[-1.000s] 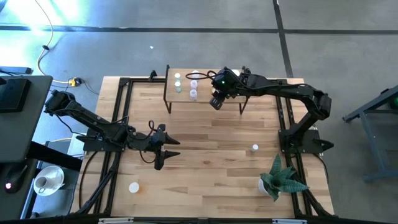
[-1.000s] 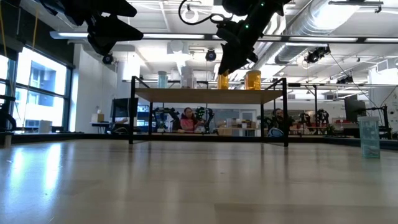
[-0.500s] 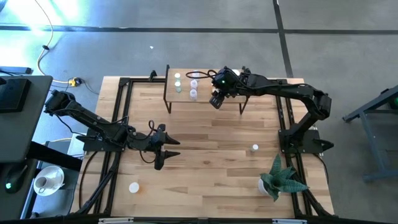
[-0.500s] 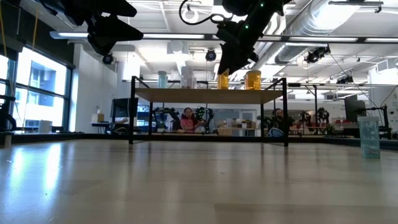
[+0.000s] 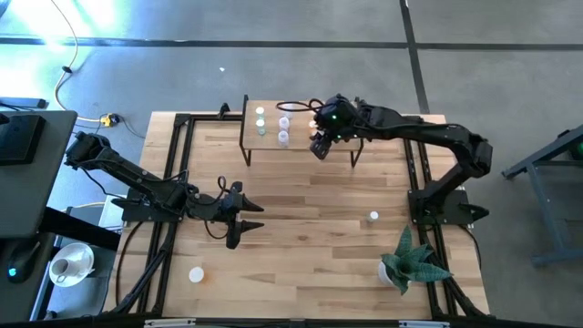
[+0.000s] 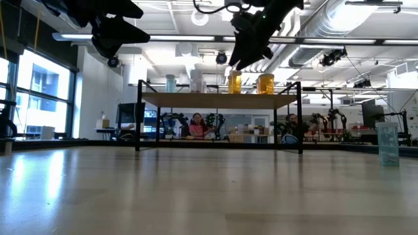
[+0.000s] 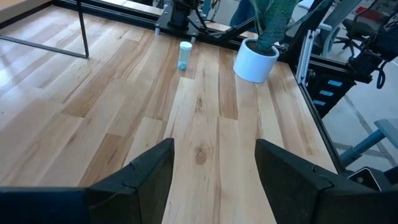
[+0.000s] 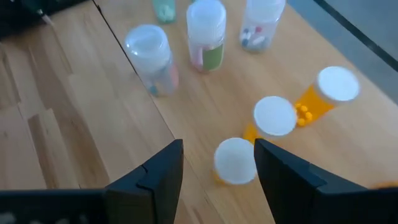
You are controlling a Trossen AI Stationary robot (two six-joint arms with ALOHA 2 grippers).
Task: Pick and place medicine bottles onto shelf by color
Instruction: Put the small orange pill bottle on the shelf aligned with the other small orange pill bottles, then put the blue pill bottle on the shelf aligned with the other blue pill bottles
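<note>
Right tool (image 8: 217, 163) is hovering spread above three orange white-capped medicine bottles (image 8: 235, 160) on the small light-wood shelf (image 5: 301, 132), top centre; left tool (image 7: 214, 165) is idling spread mid-left over the counter (image 5: 310, 200).

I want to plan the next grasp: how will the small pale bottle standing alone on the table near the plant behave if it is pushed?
The pale bottle stands upright and looks taller than wide, so a push near its white cap would probably tip it. Its round body would likely roll on the smooth wooden table. It seems small and light, so a gentle push may slide it.
</note>
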